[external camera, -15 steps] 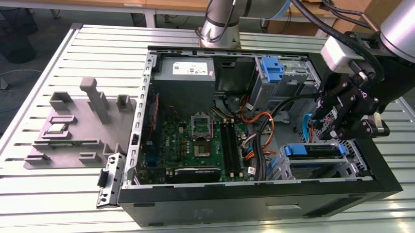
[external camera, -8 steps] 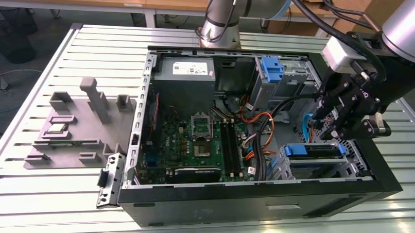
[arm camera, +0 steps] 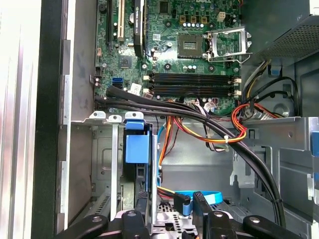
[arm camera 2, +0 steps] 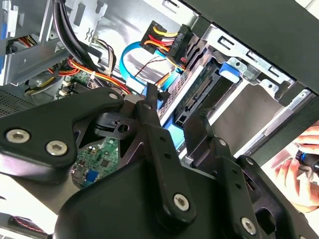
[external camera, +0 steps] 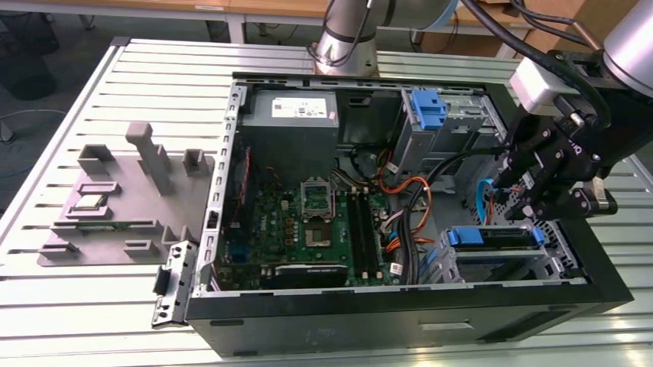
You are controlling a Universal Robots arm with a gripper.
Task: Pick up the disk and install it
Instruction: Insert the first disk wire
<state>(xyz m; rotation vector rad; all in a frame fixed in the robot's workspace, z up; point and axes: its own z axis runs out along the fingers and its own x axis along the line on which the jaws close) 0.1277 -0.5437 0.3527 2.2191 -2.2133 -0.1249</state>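
The pincer [arm camera: 170, 201], jaws spread and holding nothing, hangs just short of the disk [arm camera: 138, 149], which stands on edge in the drive cage [arm camera: 102, 149], its long axis running straight away from the fingertips [arm camera: 143, 206] and lined up nearer one finger than midway.

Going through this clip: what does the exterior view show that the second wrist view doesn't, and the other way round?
Exterior view: the grey fixture on the slatted table at the exterior view's left, the power supply box and the processor socket.
Second wrist view: a person's hand beyond the case's edge, and the disk seen end-on with its connectors.
Both: the robot hand poised at the drive bay, and the blue data cable curving beside it.
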